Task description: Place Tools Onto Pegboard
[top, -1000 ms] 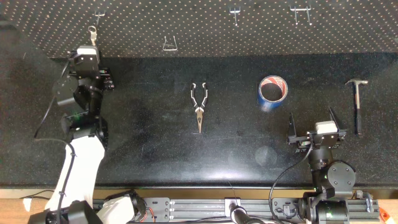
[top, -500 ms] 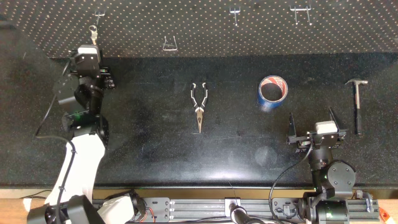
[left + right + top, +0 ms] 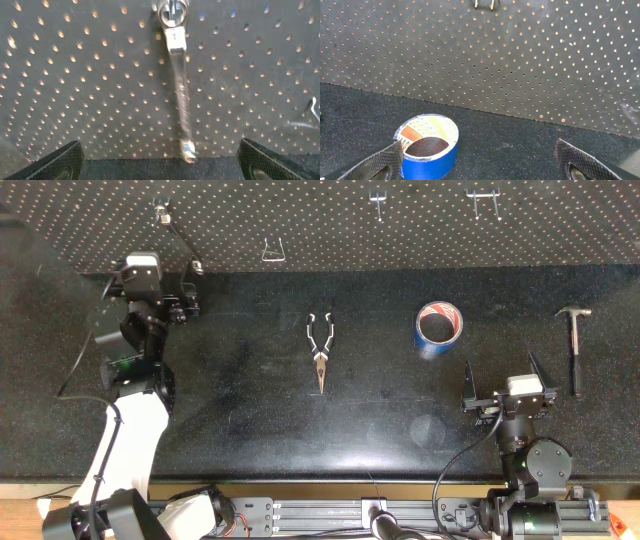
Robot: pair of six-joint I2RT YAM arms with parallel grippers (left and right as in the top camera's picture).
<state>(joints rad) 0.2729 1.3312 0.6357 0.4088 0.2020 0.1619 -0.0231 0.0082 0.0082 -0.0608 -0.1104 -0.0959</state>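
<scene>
Letting go, the left pincer (image 3: 160, 150) now stands spread, backed off from the wrench (image 3: 180, 90), which hangs by its ring end from a hook (image 3: 172, 6) on the pegboard (image 3: 75, 75). That tool looks placed. It is slim bright steel, its shaft slightly tilted. Pliers (image 3: 320, 350), tape (image 3: 438, 328) and hammer (image 3: 575, 350) lie on the worktop (image 3: 250, 400).

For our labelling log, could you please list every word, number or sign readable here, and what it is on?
No text can be read.
Tape: print inside the roll, too blurred to read.
Wrench: mark near its head, too small to read.
</scene>
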